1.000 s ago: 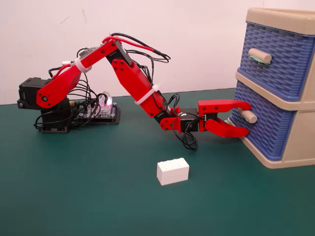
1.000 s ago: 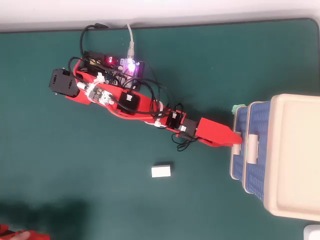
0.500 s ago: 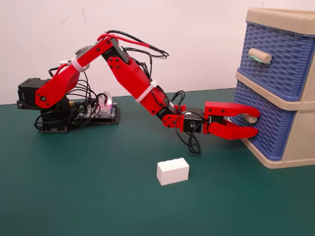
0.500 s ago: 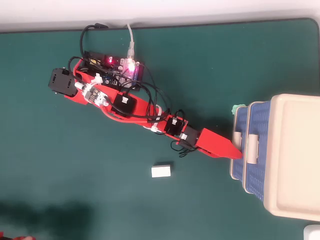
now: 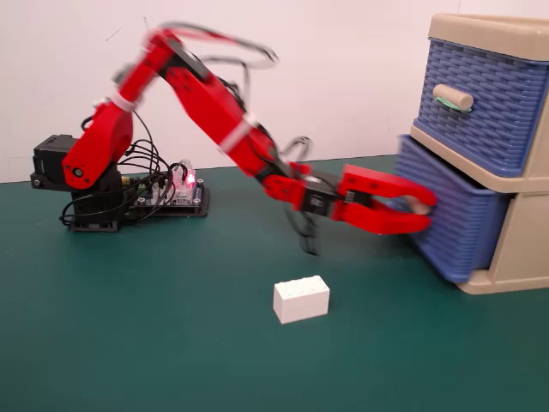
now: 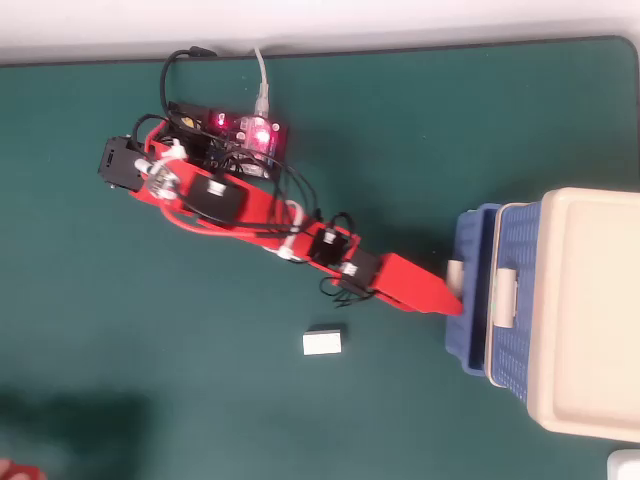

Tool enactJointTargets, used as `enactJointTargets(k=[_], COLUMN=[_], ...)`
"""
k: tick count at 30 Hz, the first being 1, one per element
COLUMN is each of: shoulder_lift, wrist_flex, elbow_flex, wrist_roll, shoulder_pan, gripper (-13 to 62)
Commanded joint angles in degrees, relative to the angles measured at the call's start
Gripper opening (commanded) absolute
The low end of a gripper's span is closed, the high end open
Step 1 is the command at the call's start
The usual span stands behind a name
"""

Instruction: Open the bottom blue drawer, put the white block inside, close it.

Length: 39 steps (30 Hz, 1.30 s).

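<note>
The bottom blue drawer (image 5: 459,232) of the beige cabinet (image 5: 525,249) stands pulled partly out toward the arm; it also shows in the overhead view (image 6: 470,310). My red gripper (image 5: 425,213) is at the drawer's front, its two jaws closed above and below the beige handle (image 5: 418,204). In the overhead view the gripper (image 6: 455,300) touches the drawer front beside the handle (image 6: 456,272). The white block (image 5: 301,299) lies on the green mat in front of the arm, apart from the gripper and left of the drawer (image 6: 323,343). The arm is motion-blurred.
The upper blue drawer (image 5: 480,103), with a green scrap at its handle (image 5: 452,98), is closed. The arm's base and a lit controller board (image 6: 245,135) sit at the mat's back left. A white object (image 6: 626,466) lies at the lower right corner.
</note>
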<state>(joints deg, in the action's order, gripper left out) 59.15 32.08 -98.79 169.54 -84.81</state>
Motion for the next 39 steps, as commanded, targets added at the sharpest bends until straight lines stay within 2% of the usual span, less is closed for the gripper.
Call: enactJointTargets(k=[1, 10, 11, 12, 13, 14, 15, 21, 24, 27, 30, 33, 39], shoulder_lift=[9.40, 34.10, 35.07, 35.51, 35.68, 35.95, 36.47, 52.82, 60.73, 65.21, 64.51, 59.06, 41.40], wrist_flex=[0.53, 0.35, 0.35, 0.35, 0.44, 0.53, 0.62, -5.01, -21.18, -44.21, -69.52, -89.12, -99.32], elbow_flex=[-7.29, -34.28, -35.16, -35.33, -35.24, -35.16, -35.51, -38.94, -37.35, -26.46, -11.25, 2.99, 20.83], wrist_roll=[3.60, 4.75, 4.75, 4.57, 4.13, 4.04, 3.96, 4.31, 4.39, 4.39, 4.75, 8.17, 28.56], shoulder_pan=[-2.29, -1.41, -1.23, -1.14, -1.05, -1.14, -1.14, 1.49, 4.75, 11.87, 19.86, 25.58, 28.56], gripper=[-8.2, -7.6, -4.7, 3.0, 17.0, 27.2, 33.3, 34.3, 34.1, 34.1, 34.1, 34.1, 34.1])
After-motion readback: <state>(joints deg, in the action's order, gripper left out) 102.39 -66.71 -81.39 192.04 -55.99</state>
